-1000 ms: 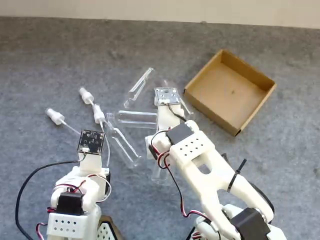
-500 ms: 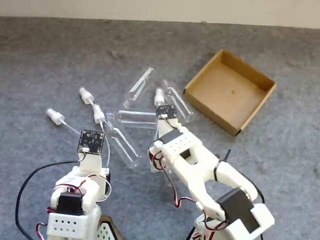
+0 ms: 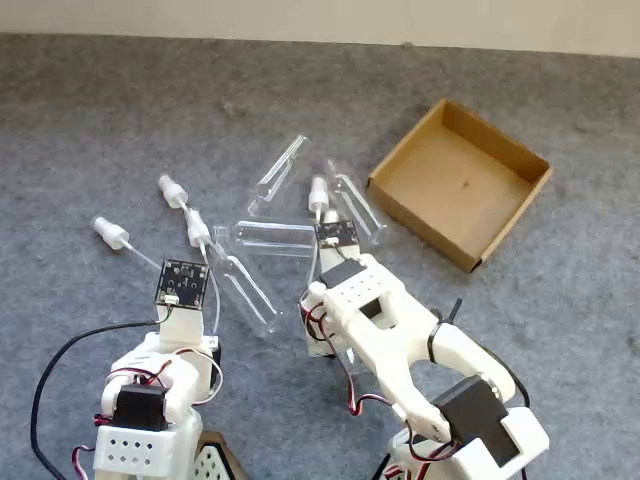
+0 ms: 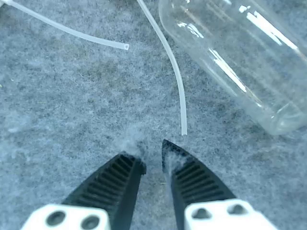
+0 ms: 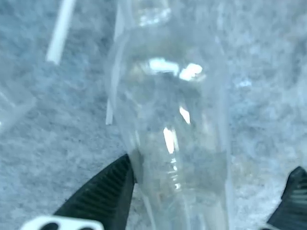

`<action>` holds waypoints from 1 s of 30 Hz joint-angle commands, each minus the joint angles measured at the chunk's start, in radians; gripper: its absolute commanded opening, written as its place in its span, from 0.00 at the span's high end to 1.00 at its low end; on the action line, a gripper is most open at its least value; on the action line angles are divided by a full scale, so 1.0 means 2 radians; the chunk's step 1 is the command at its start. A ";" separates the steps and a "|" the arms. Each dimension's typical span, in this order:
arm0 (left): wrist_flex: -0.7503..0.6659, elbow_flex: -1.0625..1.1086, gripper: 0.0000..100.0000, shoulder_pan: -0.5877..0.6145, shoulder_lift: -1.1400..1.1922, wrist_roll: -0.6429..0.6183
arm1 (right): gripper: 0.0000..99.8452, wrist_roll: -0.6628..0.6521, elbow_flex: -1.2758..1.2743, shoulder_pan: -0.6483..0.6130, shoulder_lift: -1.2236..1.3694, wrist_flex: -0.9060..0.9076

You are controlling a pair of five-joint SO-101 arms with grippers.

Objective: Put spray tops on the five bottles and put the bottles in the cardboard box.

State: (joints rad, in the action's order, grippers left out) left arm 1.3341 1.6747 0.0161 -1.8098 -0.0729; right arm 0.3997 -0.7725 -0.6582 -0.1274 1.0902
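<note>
**Right claw straddles a lying bottle; left claw idle at a tube's end**

The right gripper is released and spread wide. A clear bottle lies on its side between the jaws. One finger sits close against the bottle's wall and the other stands well clear of it. The bottle's long axis runs straight away from the claw, with its open neck at the far end.

The left gripper has its jaws nearly together, with a narrow gap and nothing in it, and its tips are low over the mat. Just past the tips ends a thin white dip tube, which curves away from the claw. A second bottle lies slantwise beside that tube.

From the high view, three loose spray tops lie ahead of the left arm, their tubes trailing back toward it. A fourth spray top lies just ahead of the right wrist. The bottles lie scattered at differing angles between the arms and the cardboard box, which sits turned diagonally at the right, open side up.

Everything rests on a grey felt mat. A pale band runs along its far edge.
</note>
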 commanded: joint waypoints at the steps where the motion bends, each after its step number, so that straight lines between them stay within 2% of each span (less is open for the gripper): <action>1: 0.003 0.010 0.99 0.003 -0.003 -0.008 | 0.58 0.000 0.000 -0.001 -0.003 0.008; 6: 0.003 0.010 0.99 0.003 -0.003 -0.008 | 0.58 -0.005 0.000 0.010 -0.001 0.006; 11: 0.003 0.010 0.99 0.003 -0.003 -0.008 | 0.58 -0.164 0.003 0.066 -0.003 0.009; 13: 0.003 0.010 0.99 0.003 -0.003 -0.008 | 0.58 -0.203 0.003 0.087 -0.003 0.007; 15: 0.003 0.010 0.99 0.003 -0.003 -0.008 | 0.60 -0.207 0.003 0.102 -0.003 0.010; 18: 0.003 0.010 0.99 0.003 -0.003 -0.008 | 0.71 -0.211 0.003 0.107 -0.003 0.010; 20: 0.003 0.010 0.99 0.003 -0.003 -0.008 | 0.74 -0.211 0.003 0.106 -0.004 0.010; 24: 0.003 0.010 0.99 0.003 -0.003 -0.008 | 0.69 -0.216 0.003 0.105 -0.004 0.040; 27: 0.003 0.010 0.99 0.003 -0.003 -0.008 | 0.61 -0.260 0.034 0.102 -0.013 0.097; 30: 0.003 0.010 0.99 0.003 -0.003 -0.008 | 0.52 -0.276 0.070 0.103 -0.043 0.145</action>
State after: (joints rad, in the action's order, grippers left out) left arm 1.3341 1.6747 0.0161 -1.8098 -0.0729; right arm -0.1158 -0.7250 -0.4649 -0.1320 1.2835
